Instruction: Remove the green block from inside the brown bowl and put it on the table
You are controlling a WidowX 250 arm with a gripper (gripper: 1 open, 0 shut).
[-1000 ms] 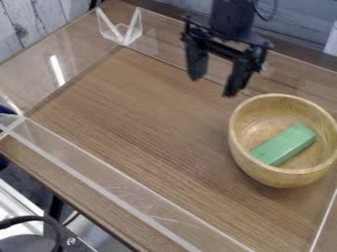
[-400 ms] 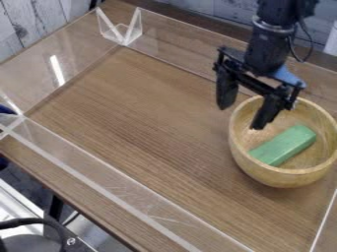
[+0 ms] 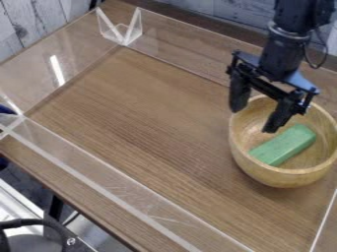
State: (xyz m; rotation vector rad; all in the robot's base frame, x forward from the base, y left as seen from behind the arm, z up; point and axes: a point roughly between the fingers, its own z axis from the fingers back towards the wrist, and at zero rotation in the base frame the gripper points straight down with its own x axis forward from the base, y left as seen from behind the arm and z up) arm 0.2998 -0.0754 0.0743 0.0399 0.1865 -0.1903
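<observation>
Tool (image 3: 275, 106) jaws stand wide apart and empty as I hold it over the back rim of the brown bowl (image 3: 250, 160), near the surface's (image 3: 145, 118) right edge. In front of it, the green block (image 3: 286, 146) lies flat inside the bowl, untouched. Grasping, lifting and setting down all remain, I judge.

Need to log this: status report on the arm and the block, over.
Pincer open above bowl rim. Flat green block inside round wooden bowl. Nothing blocking.
</observation>
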